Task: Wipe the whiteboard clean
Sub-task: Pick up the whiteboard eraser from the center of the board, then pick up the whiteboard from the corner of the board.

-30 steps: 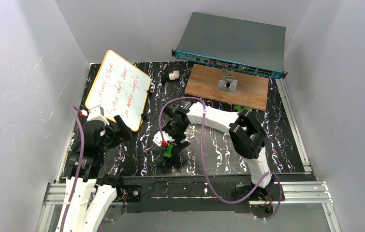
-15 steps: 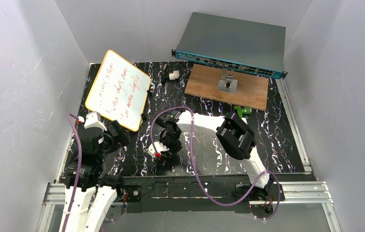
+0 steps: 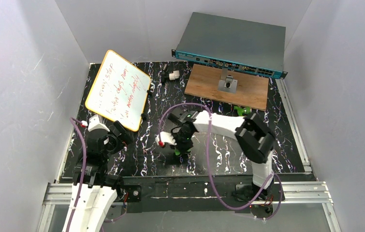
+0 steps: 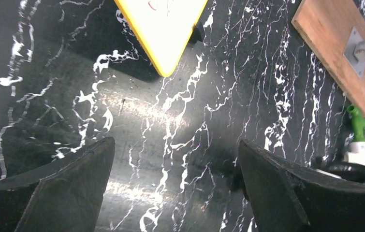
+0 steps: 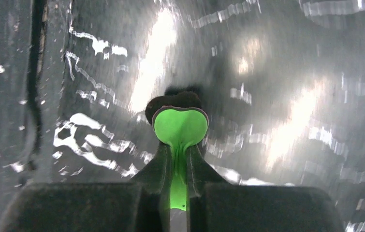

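The whiteboard (image 3: 118,89) leans at the back left, white with a yellow-orange rim and red handwritten lines. Its lower corner (image 4: 163,29) shows at the top of the left wrist view. My left gripper (image 3: 117,135) hovers just below that corner, open (image 4: 175,142), with only the black marbled table between its fingers. My right gripper (image 3: 179,146) is at mid-table, shut (image 5: 180,147) on a green tool (image 5: 180,125). The tool's heart-shaped head sticks out past the fingertips, low over the table (image 3: 177,152).
A brown wooden board (image 3: 228,87) with a metal fitting (image 3: 227,84) lies at the back right, in front of a grey network switch (image 3: 231,43). A small green piece (image 3: 240,110) lies at the board's near edge. A small white part (image 3: 174,75) sits to the right of the whiteboard.
My right gripper has shut on the green tool, after dipping toward the near left and coming back to the right with it. The left arm has shifted only slightly.
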You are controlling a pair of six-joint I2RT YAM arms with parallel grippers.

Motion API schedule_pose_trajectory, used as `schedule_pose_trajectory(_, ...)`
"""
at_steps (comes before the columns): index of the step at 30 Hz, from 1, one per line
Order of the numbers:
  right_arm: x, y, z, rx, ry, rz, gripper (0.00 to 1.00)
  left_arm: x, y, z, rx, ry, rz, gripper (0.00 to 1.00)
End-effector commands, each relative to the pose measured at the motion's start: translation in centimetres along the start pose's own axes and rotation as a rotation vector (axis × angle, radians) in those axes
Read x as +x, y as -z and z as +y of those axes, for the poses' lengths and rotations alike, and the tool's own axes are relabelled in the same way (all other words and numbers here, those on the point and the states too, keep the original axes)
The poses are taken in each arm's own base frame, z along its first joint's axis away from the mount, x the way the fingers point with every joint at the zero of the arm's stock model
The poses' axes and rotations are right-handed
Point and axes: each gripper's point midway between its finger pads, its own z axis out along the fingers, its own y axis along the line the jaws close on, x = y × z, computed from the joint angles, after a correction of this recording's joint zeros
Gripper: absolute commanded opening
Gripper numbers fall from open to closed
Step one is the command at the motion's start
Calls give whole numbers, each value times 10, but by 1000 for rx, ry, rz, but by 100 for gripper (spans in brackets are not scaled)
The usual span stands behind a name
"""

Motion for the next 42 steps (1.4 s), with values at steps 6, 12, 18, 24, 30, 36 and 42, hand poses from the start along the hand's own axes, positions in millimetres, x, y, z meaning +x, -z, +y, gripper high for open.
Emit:
schedule_pose_trajectory(6, -18, 82, 38, 177, -445, -287, 3, -5, -67, 1, 34, 343, -161, 93)
schedule_pose_trajectory(12, -30, 109, 40, 178, -437, -365, 3, -14, -101, 11, 75, 336, -318, 84)
schedule_pose_trajectory(18, -37, 119, 46, 186, -402, -403, 3, -33, -119, 11, 80, 209, -414, 76)
schedule_pose_trajectory(24, -38, 124, 48, 187, -395, -419, 3, -34, -148, 13, 96, 197, -380, 58)
schedule_pose_trajectory(30, -38, 128, 49, 193, -393, -429, 3, -39, -165, 15, 139, 183, -394, 48)
schedule_pose_trajectory(36, -35, 127, 48, 189, -397, -427, 3, -43, -169, 8, 196, 119, -396, 22)
schedule_pose_trajectory(42, -33, 125, 48, 183, -399, -420, 3, -49, -159, -1, 238, 53, -412, 0)
